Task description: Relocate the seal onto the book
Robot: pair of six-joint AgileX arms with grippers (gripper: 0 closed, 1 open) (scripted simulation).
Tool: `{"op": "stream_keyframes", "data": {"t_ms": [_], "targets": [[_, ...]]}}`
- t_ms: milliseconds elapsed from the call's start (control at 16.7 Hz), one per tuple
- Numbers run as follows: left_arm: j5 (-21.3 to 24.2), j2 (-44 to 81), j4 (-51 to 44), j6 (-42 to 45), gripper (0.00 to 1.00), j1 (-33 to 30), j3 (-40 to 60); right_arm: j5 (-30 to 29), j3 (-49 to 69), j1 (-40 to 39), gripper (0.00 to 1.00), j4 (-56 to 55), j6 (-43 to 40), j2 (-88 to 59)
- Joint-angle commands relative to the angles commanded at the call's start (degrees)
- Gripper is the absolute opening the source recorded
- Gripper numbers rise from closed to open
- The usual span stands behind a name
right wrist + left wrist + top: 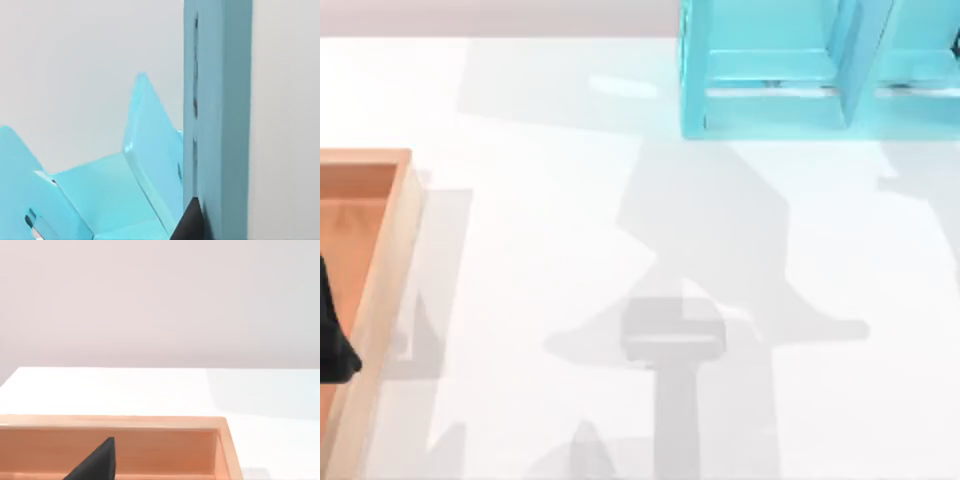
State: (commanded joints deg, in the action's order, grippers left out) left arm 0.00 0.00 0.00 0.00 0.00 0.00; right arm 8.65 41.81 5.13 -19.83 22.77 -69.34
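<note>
Top view: one white table (560,250); one wooden tray (380,290) at left edge; one turquoise shelf unit (800,70) at far right. Left gripper (332,345) shows as dark shape over tray; finger opening cannot be told. Left wrist view: one dark fingertip (95,465) above tray interior. Right wrist view: one teal-blue shelf unit panel upright, touching right gripper's dark fingertip (189,222), rest of unit just beside; grip cannot be told.

The smooth white table (570,200) bears soft grey shadows, the open-topped wooden tray (395,250) is orange-tan (paler along its rim), the boxy plastic-looking shelf unit (770,110) is light turquoise, and the darker upright teal-blue slab (220,125) has a line of narrow dark marks down it
</note>
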Motion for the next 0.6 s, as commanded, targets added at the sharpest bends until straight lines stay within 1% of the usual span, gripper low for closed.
{"op": "stream_keyframes", "data": {"t_ms": [180,300,420,600], "targets": [[0.00,0.00,0.00,0.00,1.00,0.00,0.00,-2.98,0.70,-3.68,0.00,-1.61,-3.61,-1.73],[0.00,0.00,0.00,0.00,1.00,0.00,0.00,-6.91,1.36,-8.84,0.00,-3.59,-8.98,-4.45],[0.00,0.00,0.00,0.00,1.00,0.00,0.00,-11.78,1.88,-15.28,0.00,-5.84,-16.75,-7.93],[0.00,0.00,0.00,0.00,1.00,0.00,0.00,-19.96,2.27,-26.47,0.00,-9.35,-32.82,-13.99]]}}
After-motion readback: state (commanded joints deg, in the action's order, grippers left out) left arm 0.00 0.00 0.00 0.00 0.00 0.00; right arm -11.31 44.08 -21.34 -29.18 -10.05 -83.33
